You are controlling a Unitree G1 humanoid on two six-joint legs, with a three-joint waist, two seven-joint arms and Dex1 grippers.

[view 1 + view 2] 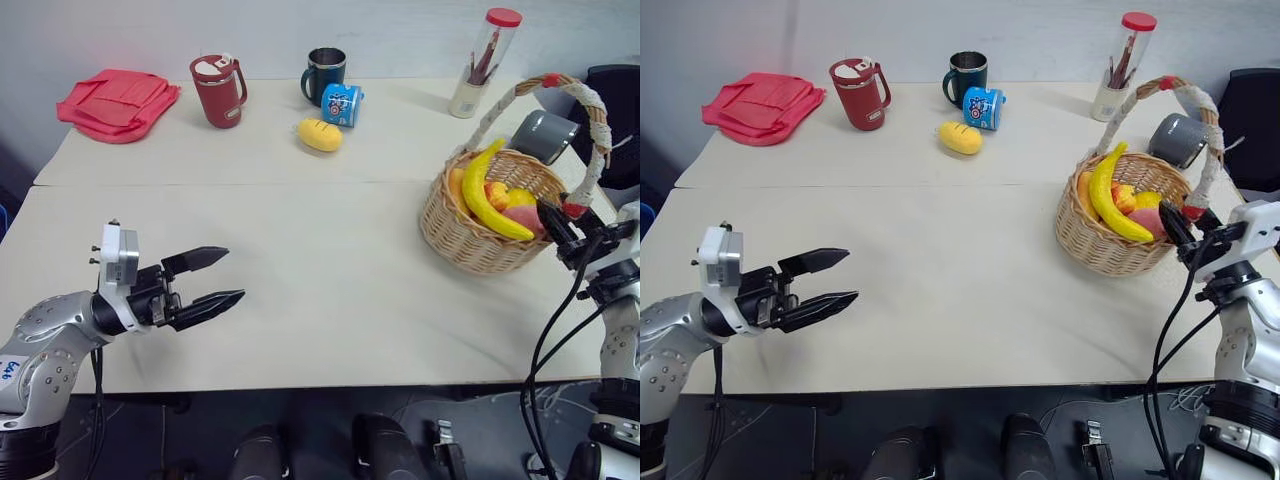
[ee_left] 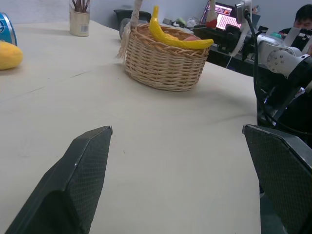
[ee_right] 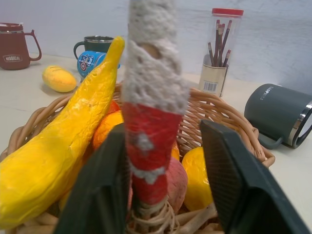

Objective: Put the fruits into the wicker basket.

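Left eye view: wicker basket sits on the bench at the robot's right, well back from the front edge. It holds the banana, leaning up over the rim, with orange-yellow round fruits and a pink peach beside it.

One yellow mango lies on the far half of the bench, just beside a blue can and well apart from the basket. By my reading the task is mostly done, with this one fruit left.

Right gripper is at the basket's near side; its fingers stand apart, either side of the red-banded foot of the handle, not clamped on it.

Left gripper hovers well above the bench at the left, fingers open and empty, well apart from the mango.
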